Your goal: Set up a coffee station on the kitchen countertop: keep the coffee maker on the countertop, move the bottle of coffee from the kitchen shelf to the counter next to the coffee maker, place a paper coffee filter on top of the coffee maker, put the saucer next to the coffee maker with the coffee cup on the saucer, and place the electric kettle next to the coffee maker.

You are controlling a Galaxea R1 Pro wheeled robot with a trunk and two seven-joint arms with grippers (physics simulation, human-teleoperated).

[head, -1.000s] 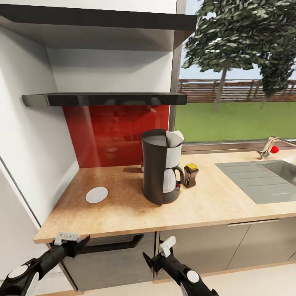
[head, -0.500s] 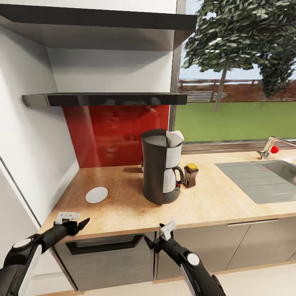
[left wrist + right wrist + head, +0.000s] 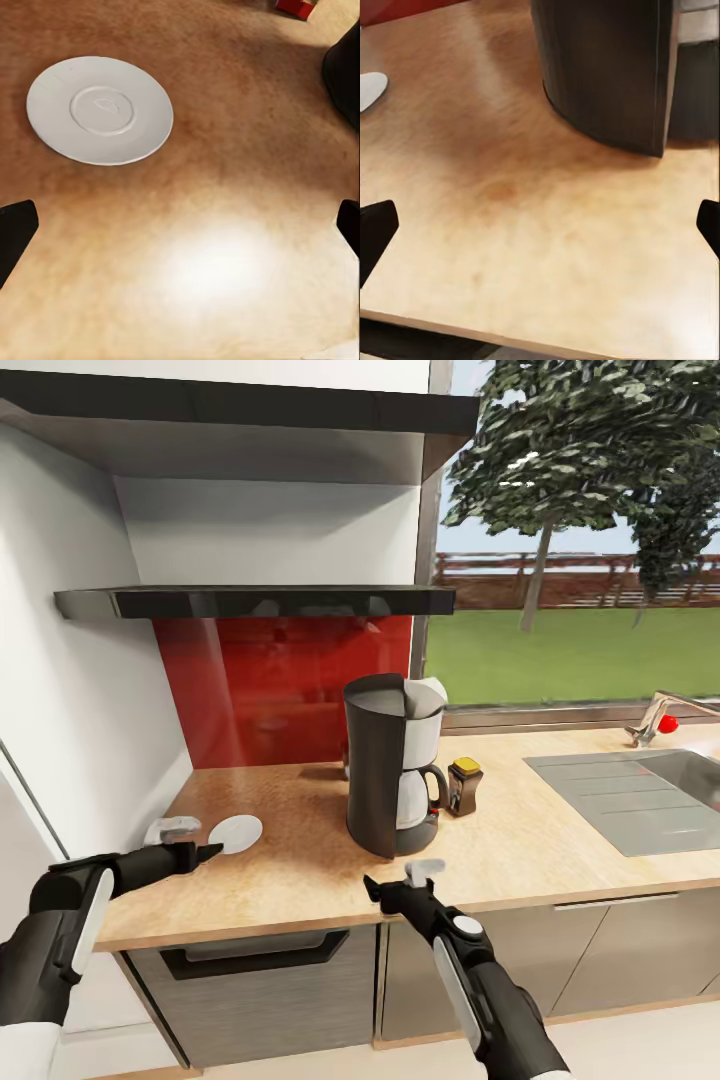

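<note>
The white round saucer point(image 3: 236, 832) with a shallow centre ring is lying flat on the wooden countertop point(image 3: 560, 850), left of the coffee maker point(image 3: 392, 764). The left gripper point(image 3: 195, 852) and right gripper point(image 3: 397, 882) are hovering released, holding nothing.

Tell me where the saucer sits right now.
The saucer lies flat on the countertop, left of the coffee maker in the head view, just beyond the left gripper.

Matt wood countertop point(image 3: 520, 850), glossy white saucer point(image 3: 100, 111)
</note>
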